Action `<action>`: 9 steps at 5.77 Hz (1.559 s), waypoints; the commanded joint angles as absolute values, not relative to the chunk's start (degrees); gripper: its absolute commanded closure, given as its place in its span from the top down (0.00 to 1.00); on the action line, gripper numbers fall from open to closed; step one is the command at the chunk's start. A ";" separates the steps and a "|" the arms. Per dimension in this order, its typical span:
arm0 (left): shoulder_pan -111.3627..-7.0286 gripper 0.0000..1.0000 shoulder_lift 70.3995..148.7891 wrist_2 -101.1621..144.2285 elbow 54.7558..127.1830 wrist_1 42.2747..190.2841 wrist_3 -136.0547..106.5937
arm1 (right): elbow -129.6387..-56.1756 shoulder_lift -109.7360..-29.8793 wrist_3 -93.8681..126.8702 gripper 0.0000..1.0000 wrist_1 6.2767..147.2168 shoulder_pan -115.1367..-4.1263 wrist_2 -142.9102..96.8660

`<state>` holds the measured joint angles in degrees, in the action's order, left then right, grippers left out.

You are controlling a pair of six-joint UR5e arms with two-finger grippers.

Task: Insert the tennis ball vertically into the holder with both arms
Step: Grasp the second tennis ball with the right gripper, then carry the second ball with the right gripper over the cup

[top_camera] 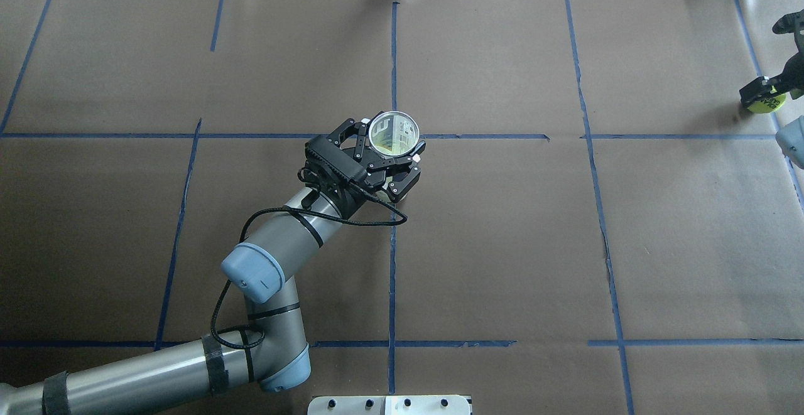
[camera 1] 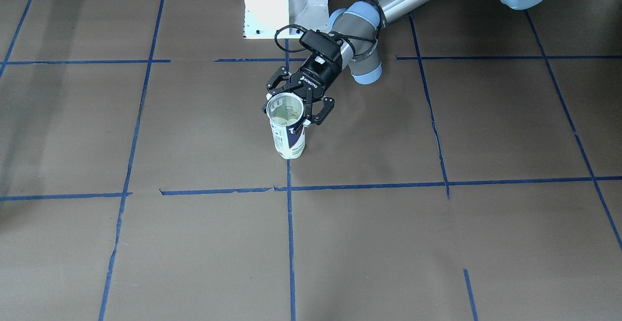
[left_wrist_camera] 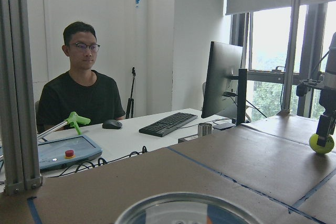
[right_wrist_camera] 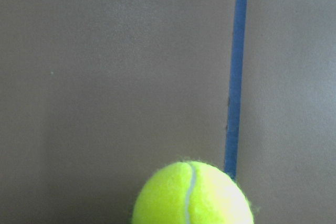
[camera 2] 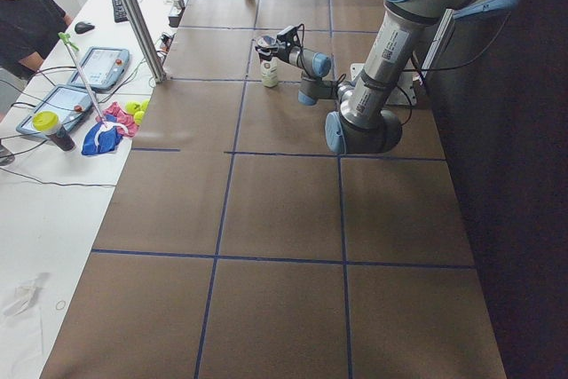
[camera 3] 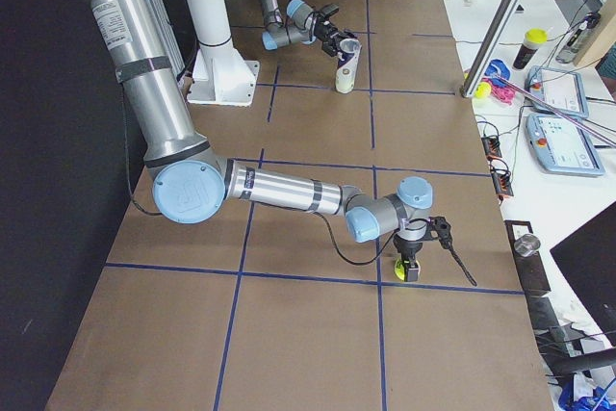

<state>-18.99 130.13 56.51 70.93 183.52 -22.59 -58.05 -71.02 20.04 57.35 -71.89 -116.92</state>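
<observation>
Exterior front-facing: the holder (camera 1: 289,139) stands upright on the table (camera 1: 437,238), mouth open upward, near the pedestal (camera 1: 284,3). The left gripper (camera 1: 288,110) clasps it just below the rim, one finger on each side. Overhead exterior: at the view's right edge the right gripper (top_camera: 767,91) points down over the ball (top_camera: 764,104), well apart from the holder. Exterior right: its fingers flank the ball closely on the table; whether they press it I cannot tell. Left wrist: the holder's rim lies along the bottom edge. Right wrist: the ball sits just beside a blue tape line (right_wrist_camera: 234,77).
</observation>
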 commanded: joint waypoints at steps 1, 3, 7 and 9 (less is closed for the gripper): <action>-18.98 0.86 130.08 56.51 70.93 183.52 -22.59 | -58.01 -70.67 20.04 0.48 56.25 -70.93 -115.14; -18.98 0.86 130.08 56.51 70.93 183.52 -22.59 | -66.63 -71.27 21.00 0.00 55.89 -71.36 -116.97; -18.98 0.86 129.99 56.51 70.93 183.43 -22.59 | -110.21 -72.18 56.88 0.00 75.21 -61.77 -130.52; -18.98 0.87 129.90 56.51 70.93 183.51 -22.59 | -111.53 -59.73 81.37 0.00 75.32 -50.86 -123.46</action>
